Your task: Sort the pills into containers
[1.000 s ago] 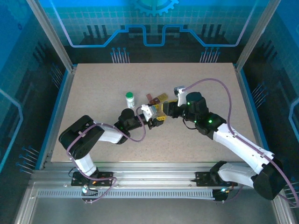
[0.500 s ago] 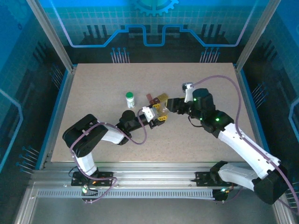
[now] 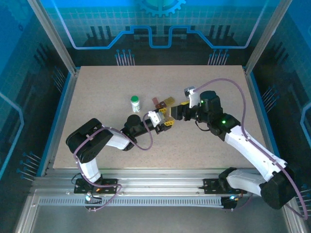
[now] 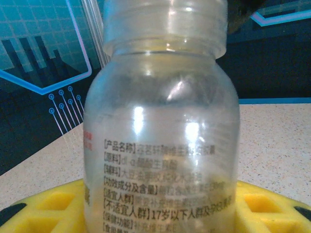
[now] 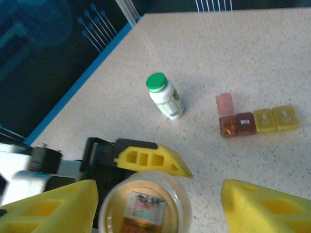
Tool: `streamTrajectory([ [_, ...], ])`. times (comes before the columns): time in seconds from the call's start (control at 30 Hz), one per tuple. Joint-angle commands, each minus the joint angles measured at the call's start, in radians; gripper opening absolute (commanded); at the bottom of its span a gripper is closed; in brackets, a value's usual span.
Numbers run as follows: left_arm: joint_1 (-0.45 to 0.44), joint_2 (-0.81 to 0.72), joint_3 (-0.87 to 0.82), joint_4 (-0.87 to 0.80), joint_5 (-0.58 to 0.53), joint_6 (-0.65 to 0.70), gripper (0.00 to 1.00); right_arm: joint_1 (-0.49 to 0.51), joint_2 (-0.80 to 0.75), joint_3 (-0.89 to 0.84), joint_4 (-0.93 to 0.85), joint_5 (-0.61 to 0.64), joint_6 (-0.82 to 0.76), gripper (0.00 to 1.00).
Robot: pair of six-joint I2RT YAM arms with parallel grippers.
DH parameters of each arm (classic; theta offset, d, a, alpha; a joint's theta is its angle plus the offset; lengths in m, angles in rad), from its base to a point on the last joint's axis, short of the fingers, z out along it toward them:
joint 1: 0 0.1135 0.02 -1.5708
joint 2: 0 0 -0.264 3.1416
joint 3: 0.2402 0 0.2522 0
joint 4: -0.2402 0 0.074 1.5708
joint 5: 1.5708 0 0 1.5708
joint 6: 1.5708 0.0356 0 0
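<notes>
My left gripper (image 4: pixel 160 208) is shut on a clear uncapped bottle (image 4: pixel 163 121) with printed text and holds it upright; in the top view it (image 3: pixel 166 124) is mid-table. My right gripper (image 5: pixel 155 208) stands open just above the bottle's mouth (image 5: pixel 143 204), which sits close to its left finger (image 5: pixel 48 208) and well apart from the right one. The containers lie in a row beyond: the dark red ones (image 5: pixel 237 124) with one lid flipped up and amber pills (image 5: pixel 227 127) inside, the yellow ones (image 5: pixel 276 119) shut. From above they (image 3: pixel 163 102) lie just behind both grippers.
A white bottle with a green cap (image 5: pixel 165 96) stands upright left of the containers, also in the top view (image 3: pixel 135 103). The speckled table (image 3: pixel 97 87) has a blue rim and frame posts at its sides.
My right gripper has opened its jaws over the bottle and shifted slightly back and right. The left gripper has kept hold of the bottle, drifting slightly towards the containers.
</notes>
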Motion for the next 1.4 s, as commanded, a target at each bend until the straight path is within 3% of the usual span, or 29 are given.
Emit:
streamTrajectory([
  [0.0,-0.002,0.004,0.025,0.048,0.024,-0.017,0.00,0.010,0.034,-0.001,0.031,-0.032,-0.014,0.64],
  [0.13,0.000,0.002,0.025,0.048,0.019,-0.014,0.00,0.031,0.056,0.002,0.014,-0.009,-0.019,0.53],
  [0.27,-0.002,0.005,0.031,0.048,0.015,-0.015,0.00,0.042,0.060,0.002,-0.012,0.038,-0.023,0.29],
  [0.37,0.000,0.006,0.036,0.049,0.005,-0.015,0.00,0.044,0.063,-0.001,-0.019,0.049,-0.011,0.22],
  [0.47,-0.001,0.010,0.040,0.049,0.003,-0.017,0.00,0.044,0.053,-0.006,-0.015,0.059,0.005,0.08],
  [0.57,-0.002,0.011,0.045,0.049,-0.003,-0.018,0.29,0.044,0.029,-0.012,-0.004,0.084,0.015,0.00],
  [0.6,-0.002,0.009,0.046,0.049,-0.007,-0.023,0.68,0.044,0.021,-0.012,-0.005,0.099,0.016,0.00],
  [0.63,-0.002,0.007,0.047,0.049,-0.012,-0.027,0.99,0.044,0.012,-0.012,-0.006,0.122,0.015,0.00],
  [0.77,-0.002,-0.015,0.030,0.049,-0.034,-0.035,0.99,0.018,-0.014,-0.003,-0.027,0.192,-0.008,0.00],
  [0.97,-0.004,-0.111,-0.025,0.050,-0.121,-0.082,0.99,-0.100,0.007,0.063,-0.079,0.284,-0.092,0.00],
  [1.13,-0.002,-0.244,-0.112,0.050,-0.479,-0.203,0.99,-0.212,0.132,0.121,-0.051,0.403,-0.196,0.00],
  [1.37,0.019,-0.380,-0.170,-0.046,-0.733,-0.350,0.99,-0.365,0.416,0.264,0.037,0.415,-0.229,0.00],
])
